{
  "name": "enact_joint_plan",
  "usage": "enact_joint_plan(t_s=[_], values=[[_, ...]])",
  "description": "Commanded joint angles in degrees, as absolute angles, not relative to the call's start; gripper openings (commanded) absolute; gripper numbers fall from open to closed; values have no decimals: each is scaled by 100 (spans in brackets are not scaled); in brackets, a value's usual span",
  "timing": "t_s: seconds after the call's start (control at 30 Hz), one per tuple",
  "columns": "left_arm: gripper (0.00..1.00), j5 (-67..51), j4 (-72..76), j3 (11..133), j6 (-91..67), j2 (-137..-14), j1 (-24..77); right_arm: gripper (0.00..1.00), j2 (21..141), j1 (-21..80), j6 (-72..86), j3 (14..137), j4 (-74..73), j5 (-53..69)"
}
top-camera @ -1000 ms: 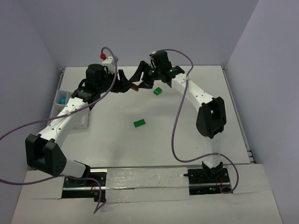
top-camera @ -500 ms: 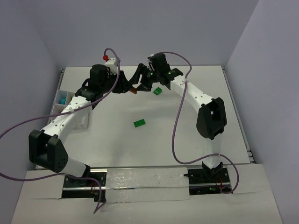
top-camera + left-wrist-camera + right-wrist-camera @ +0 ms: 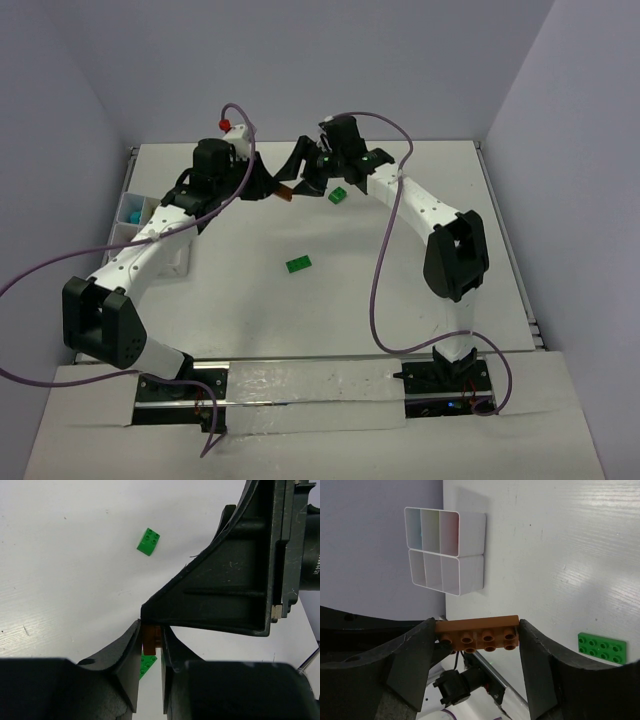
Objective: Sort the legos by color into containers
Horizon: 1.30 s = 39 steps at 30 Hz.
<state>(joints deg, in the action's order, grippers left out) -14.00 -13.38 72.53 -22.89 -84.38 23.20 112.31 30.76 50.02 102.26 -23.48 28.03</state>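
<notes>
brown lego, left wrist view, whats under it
A green lego on the table shows as a sliver between the fingers of the left claw; they and the brown lego cover the rest.

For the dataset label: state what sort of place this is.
Probably a robotics lab test cell: plain walls box in a white table, the left arm and right arm stand bolted at its near edge, and the props are legos and a compartment box.

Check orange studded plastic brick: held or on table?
Held: brick clamped between right gripper fingers; left gripper fingers pinch it too.
</notes>
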Motion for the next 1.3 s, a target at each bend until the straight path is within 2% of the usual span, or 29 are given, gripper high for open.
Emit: enact_joint_plan(t_s=[0.0,0.03,0.3,0.43,0.47,0.63,0.8,0.97,1.27], values=[[0,-1431,-1332,7384,-2233,-8225,2292,95,10691,3171,5000,10181,-2113,3108],[0,-1471,-1407,7359,-2182,-8142,2259,99,10682,3143,4973,10173,-2104,3116],[0,-2092,-2857,7205,-1189,-7323,1542,100,10586,2804,4548,10316,-2079,3068],[0,-3268,-4289,7625,447,-7001,-123,100,10602,2709,3589,10622,-2478,3083],[0,-3458,-4600,7742,620,-6988,-269,100,10608,2707,3357,10652,-2521,3085],[0,-3779,-6096,8341,2681,-7185,-1840,100,10863,2716,2293,10833,-3173,3173],[0,-4082,-6831,8829,3652,-7865,-3163,100,10934,2709,1735,10752,-3440,3019],[0,-3945,-6910,9152,3889,-8433,-3683,100,10994,2716,1475,10696,-3576,2915],[0,-3490,-6274,9025,3711,-8889,-3904,100,11076,2714,1173,10633,-3640,2816]])
